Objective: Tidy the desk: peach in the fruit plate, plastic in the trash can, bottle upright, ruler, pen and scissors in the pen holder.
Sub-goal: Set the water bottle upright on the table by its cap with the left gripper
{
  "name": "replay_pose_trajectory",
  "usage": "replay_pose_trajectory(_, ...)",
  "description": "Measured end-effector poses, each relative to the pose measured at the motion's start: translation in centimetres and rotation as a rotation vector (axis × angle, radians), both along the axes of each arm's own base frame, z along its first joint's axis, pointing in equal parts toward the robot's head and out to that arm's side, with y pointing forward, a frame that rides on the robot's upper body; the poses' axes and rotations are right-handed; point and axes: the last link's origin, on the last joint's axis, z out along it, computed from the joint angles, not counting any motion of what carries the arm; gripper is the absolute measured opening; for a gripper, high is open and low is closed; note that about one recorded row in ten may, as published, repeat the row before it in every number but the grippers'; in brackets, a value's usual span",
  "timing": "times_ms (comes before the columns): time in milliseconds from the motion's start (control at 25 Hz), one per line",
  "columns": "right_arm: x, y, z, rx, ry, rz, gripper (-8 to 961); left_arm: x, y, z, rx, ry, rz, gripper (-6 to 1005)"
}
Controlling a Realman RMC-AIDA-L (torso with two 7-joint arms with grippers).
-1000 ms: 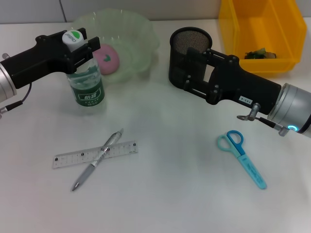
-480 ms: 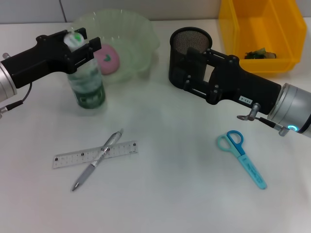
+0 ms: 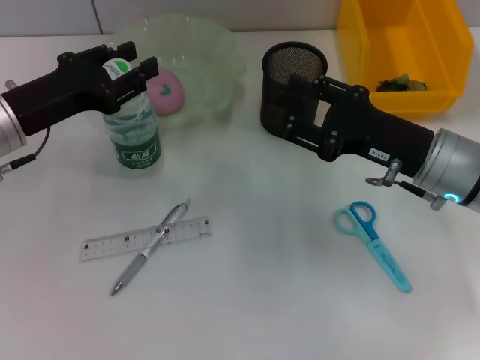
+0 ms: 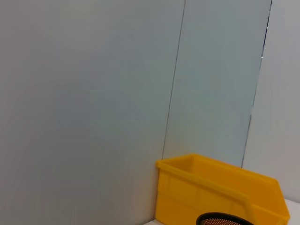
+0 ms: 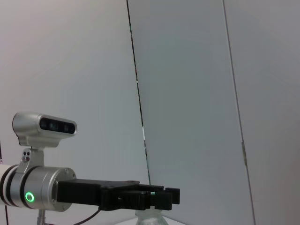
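While the bottle (image 3: 133, 131) stands upright by the fruit plate (image 3: 217, 45) | left gripper (image 3: 126, 69) jaws closed on its cap | risk: a careless retreat clips the cap, toppling it | right gripper (image 3: 289, 105) beside pen holder (image 3: 289, 64), jaws unreadable.

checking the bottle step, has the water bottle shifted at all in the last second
Yes, slightly. The water bottle between the left gripper's fingers wobbled, its cap ending nearer the fruit plate; its base sits slightly lower in the head view.

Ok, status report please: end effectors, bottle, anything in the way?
Left end effector closed on bottle cap. Bottle upright on desk. Right end effector at pen holder. Nothing blocking.
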Motion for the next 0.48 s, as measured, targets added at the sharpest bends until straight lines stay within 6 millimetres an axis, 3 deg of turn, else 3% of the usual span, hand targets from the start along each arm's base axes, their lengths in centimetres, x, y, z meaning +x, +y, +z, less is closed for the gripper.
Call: replay_pose_trajectory(480,0.0,0.0,0.0,0.0,-0.001,0.001,620,0.6,-0.3,2.2,0.068,-0.04,-0.039,536)
